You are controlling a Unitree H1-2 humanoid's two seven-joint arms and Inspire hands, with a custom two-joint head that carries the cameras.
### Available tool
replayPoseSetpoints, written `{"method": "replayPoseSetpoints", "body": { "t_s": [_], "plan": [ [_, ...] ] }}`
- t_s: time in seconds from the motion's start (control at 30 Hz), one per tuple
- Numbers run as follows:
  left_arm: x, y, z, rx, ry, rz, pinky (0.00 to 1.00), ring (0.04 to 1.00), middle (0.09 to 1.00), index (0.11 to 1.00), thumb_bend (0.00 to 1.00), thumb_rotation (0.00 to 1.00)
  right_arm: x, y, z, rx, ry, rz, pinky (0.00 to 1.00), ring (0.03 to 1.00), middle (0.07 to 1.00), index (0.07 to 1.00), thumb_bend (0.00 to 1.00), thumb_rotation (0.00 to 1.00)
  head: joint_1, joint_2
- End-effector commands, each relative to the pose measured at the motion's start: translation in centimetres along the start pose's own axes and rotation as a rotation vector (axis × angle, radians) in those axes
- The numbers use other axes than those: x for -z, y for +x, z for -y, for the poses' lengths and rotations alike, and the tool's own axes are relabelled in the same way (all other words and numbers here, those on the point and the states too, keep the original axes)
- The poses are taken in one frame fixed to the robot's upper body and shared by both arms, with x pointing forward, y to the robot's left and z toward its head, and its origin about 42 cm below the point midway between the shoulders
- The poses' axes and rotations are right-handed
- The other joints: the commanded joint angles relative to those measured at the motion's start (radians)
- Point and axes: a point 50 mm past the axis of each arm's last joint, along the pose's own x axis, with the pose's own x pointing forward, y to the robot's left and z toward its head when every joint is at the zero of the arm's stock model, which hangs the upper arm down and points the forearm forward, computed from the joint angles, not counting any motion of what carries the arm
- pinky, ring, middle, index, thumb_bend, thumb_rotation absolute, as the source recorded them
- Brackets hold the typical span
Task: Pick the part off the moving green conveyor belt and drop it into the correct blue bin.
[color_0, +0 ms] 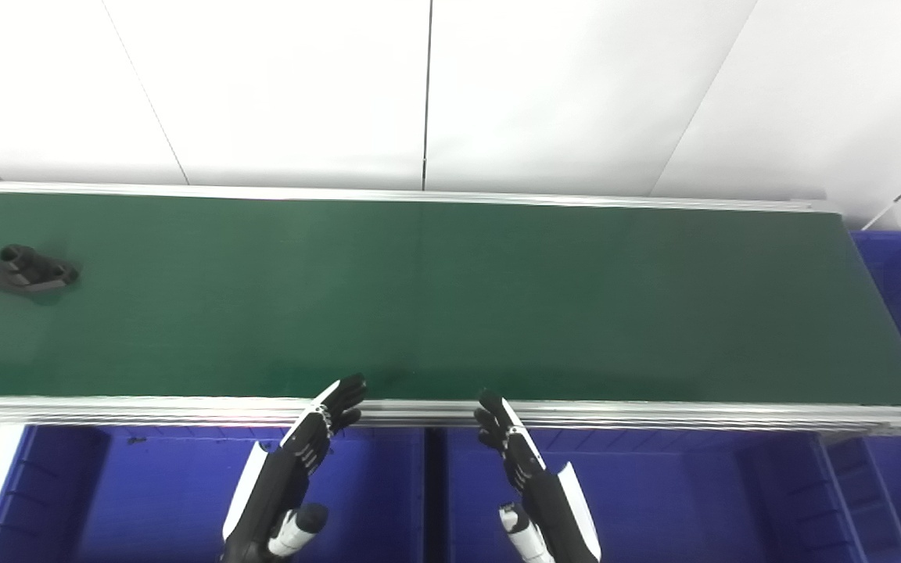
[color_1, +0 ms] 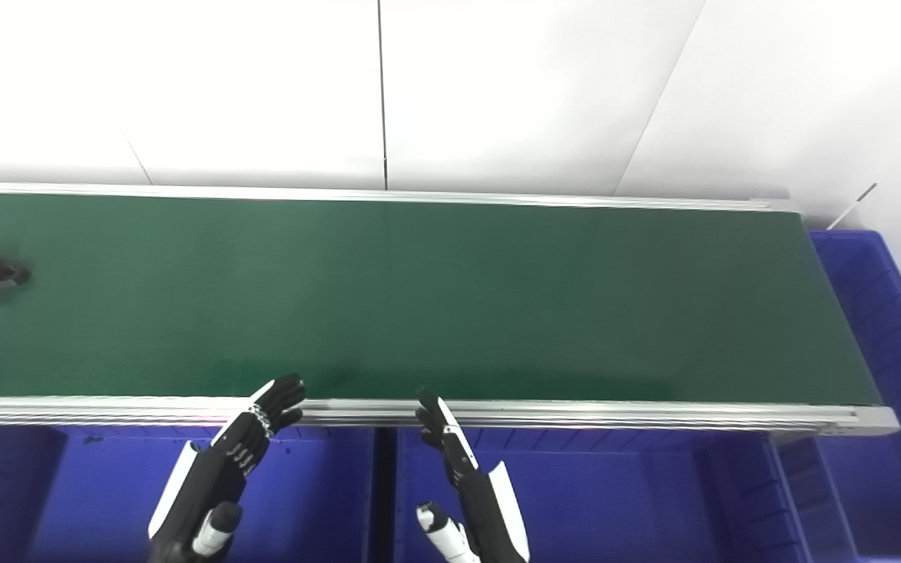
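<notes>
The black bracket-like part (color_0: 30, 270) lies on the green conveyor belt (color_0: 450, 297), far toward the belt's left end. We are in the waiting step: our left hand (color_0: 306, 446) and right hand (color_0: 517, 457) hover at the belt's near rail, well apart from the part, fingers (color_0: 345, 391) spread and holding nothing. Next we judge the reach must be timed to the part's travel. Below the belt, the blue bins (color_0: 372, 485) look empty.
</notes>
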Motion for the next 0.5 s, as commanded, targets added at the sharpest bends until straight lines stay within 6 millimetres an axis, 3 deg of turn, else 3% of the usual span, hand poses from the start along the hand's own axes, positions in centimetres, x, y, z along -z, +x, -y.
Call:
{"method": "replayPoseSetpoints", "body": {
  "t_s": [0.0,0.2,0.47],
  "plan": [
    [-1.2,0.0,-0.2,0.010,-0.008,0.047,0.88,0.903,0.896,0.886,0.91,0.94,-1.1,0.4,-0.1,0.003,0.011,0.025,0.91,0.936,0.964,0.959,0.82,1.00,-0.001,0.022],
    [-2.1,0.4,-0.3,0.025,-0.020,0.044,0.90,0.909,0.894,0.883,0.90,0.94,-2.2,1.0,0.1,0.005,0.025,0.032,0.89,0.928,0.955,0.953,0.81,1.00,0.002,0.061],
    [-2.3,0.6,-0.1,0.028,-0.018,0.033,0.88,0.900,0.883,0.871,0.89,0.94,-2.4,1.1,0.2,0.006,0.029,0.026,0.89,0.923,0.944,0.953,0.83,1.00,0.005,0.051]
  ]
}}
